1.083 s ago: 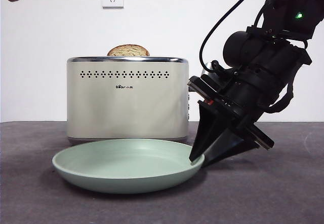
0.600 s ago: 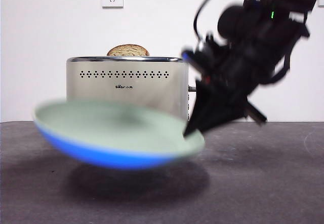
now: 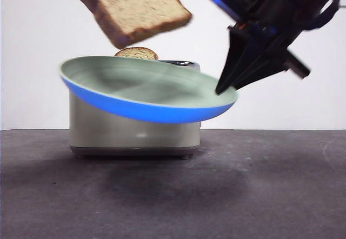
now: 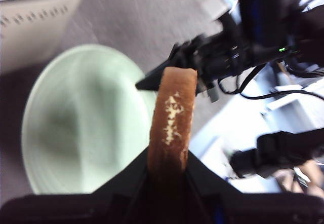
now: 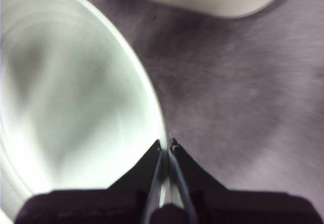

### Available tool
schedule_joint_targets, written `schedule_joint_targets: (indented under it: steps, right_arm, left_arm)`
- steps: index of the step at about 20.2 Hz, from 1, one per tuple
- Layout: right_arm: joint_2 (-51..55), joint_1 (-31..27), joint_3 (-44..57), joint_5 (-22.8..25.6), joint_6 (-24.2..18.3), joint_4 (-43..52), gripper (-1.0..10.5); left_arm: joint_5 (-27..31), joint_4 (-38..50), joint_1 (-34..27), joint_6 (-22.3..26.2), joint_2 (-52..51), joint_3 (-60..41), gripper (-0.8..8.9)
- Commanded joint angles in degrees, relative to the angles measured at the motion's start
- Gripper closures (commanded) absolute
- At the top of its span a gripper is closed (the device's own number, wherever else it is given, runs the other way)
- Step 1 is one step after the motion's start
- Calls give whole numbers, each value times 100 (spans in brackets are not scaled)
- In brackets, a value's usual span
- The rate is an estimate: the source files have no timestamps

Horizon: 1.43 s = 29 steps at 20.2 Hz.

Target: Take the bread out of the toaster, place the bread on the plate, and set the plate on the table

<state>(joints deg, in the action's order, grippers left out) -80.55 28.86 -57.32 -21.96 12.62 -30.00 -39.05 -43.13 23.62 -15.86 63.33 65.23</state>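
My right gripper (image 3: 221, 89) is shut on the right rim of the pale green plate (image 3: 146, 85) and holds it tilted in the air, level with the top of the toaster (image 3: 135, 133). The right wrist view shows the jaws (image 5: 167, 150) pinching the plate's rim (image 5: 152, 107). My left gripper (image 4: 168, 164) is shut on the bread (image 4: 172, 112), seen edge-on above the plate (image 4: 76, 127). In the front view the bread (image 3: 130, 6) hangs tilted just above the plate; the left gripper itself is out of that view.
A second slice shows only its dome (image 3: 136, 53) in the toaster behind the plate. The dark grey table (image 3: 259, 185) lies below. The toaster's corner (image 4: 35, 21) and the right arm (image 4: 243, 46) show in the left wrist view.
The right gripper has lifted the plate off the table to the height of the toaster's top. The bread has come down into the front view from the top left.
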Motion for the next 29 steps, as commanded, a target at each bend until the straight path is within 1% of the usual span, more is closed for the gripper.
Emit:
schedule_joint_targets:
  steps: [1, 6, 10, 13, 16, 17, 20, 21, 22, 26, 29]
  right_arm:
    - [168, 0, -9, 120, -70, -149, 964]
    - [289, 9, -9, 109, -111, -439, 964]
    - [289, 9, -9, 105, -168, -525, 964]
    - [289, 9, -9, 105, -170, -525, 963]
    - [291, 9, -9, 103, -173, -525, 964]
    - [291, 9, -9, 98, -173, -520, 964]
    - [291, 9, -9, 96, -175, -516, 963]
    - [289, 7, -9, 96, -175, -516, 964]
    - [291, 7, -9, 96, -175, -516, 964]
    - [289, 7, -9, 107, -179, -516, 964]
    - [291, -13, -9, 133, -179, -518, 964]
  left_arm:
    - [-293, 188, -15, 105, 385, -9, 823]
    - [-496, 538, -9, 85, 1298, -9, 823]
    - [-651, 627, -7, 85, 2020, -9, 823]
    - [-520, 527, -7, 79, 2354, -9, 822]
    - [61, 232, 2, 83, 2457, -9, 810]
    - [179, 186, 9, 83, 2455, -9, 779]
    - [149, 186, 35, 79, 2455, -7, 460]
    - [138, 195, 48, 79, 2455, -4, 388]
    - [138, 195, 85, 79, 2455, -4, 365]
    - [83, 256, 146, 76, 2413, 13, 366]
    - [-24, 299, 179, 63, 2177, 210, 366]
